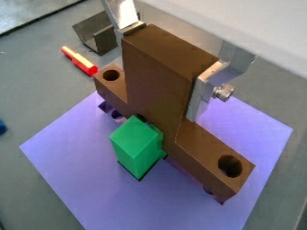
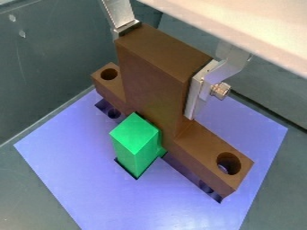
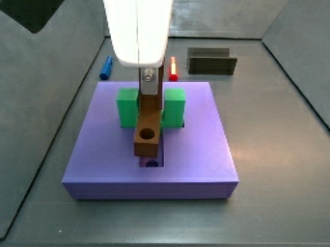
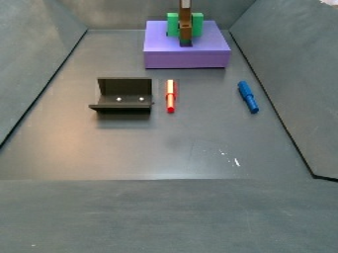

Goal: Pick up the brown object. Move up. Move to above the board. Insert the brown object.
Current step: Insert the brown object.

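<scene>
- Board point(image 3: 194, 154), purple-blue and the biggest thing, sits on the grey floor; in a side view point(image 4: 187, 51) it lies at twelve o'clock from the other loose items.
- Brown object point(image 1: 168, 90) is held just above the board's lengthwise groove, its long bar running along the groove with a round hole showing at each end in both wrist views, and its crosspiece rising upright.
- Gripper point(image 2: 168, 63) is directly above the board, its silver fingers point(image 1: 222, 76) clamped on either side of the brown object's upright part.
- Green block point(image 2: 135, 141) sits on the board, touching the brown object's side.
- Fixture point(image 4: 122, 96) stands on the floor, well apart from the board.
- Red marker point(image 4: 171, 95) lies just beside the fixture at three o'clock.
- Blue marker point(image 4: 247, 96) lies farther out at three o'clock.
</scene>
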Available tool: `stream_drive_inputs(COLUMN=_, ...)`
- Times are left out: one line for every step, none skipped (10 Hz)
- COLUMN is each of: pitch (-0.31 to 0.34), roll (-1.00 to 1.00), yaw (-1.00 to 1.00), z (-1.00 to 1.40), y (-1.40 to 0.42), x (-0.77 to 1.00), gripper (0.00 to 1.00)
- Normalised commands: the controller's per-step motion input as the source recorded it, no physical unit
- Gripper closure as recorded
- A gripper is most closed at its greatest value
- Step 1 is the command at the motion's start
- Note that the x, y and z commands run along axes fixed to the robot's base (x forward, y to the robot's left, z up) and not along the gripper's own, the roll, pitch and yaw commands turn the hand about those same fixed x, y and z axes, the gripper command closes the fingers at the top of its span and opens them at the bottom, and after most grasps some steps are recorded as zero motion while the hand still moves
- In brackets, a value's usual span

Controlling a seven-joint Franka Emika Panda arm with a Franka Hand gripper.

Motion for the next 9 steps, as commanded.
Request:
stream_drive_inputs(pitch=0.000, roll=-0.02, yaw=0.00, z=-0.24, y=0.00, x=0.00, gripper=1.00)
stream_drive_inputs(pitch=0.000, roll=0.00, yaw=0.00, z=-0.22, y=0.00, x=0.02, gripper=1.00)
stream_drive_inputs(pitch=0.000, roll=0.00, yaw=0.00, z=-0.22, y=0.00, x=0.02, gripper=1.00)
stream_drive_inputs(pitch=0.000, roll=0.00, yaw=0.00, z=-0.22, y=0.00, x=0.00, gripper=1.00)
stream_drive_inputs(pitch=0.000, roll=0.01, yaw=0.00, z=-0.22, y=0.00, x=0.01, gripper=1.00)
stream_drive_inputs(pitch=0.000, roll=0.01, yaw=0.00, z=-0.20, y=0.00, x=0.03, gripper=1.00)
stream_drive_inputs(pitch=0.000, roll=0.00, yaw=0.00, z=-0.22, y=0.00, x=0.00, gripper=1.00)
stream_drive_inputs(pitch=0.000, roll=0.05, yaw=0.09, z=-0.16, y=0.00, x=0.00, gripper=1.00)
stream_drive_inputs(pitch=0.000, roll=0.05, yaw=0.13, z=-0.13, y=0.00, x=0.00, gripper=1.00)
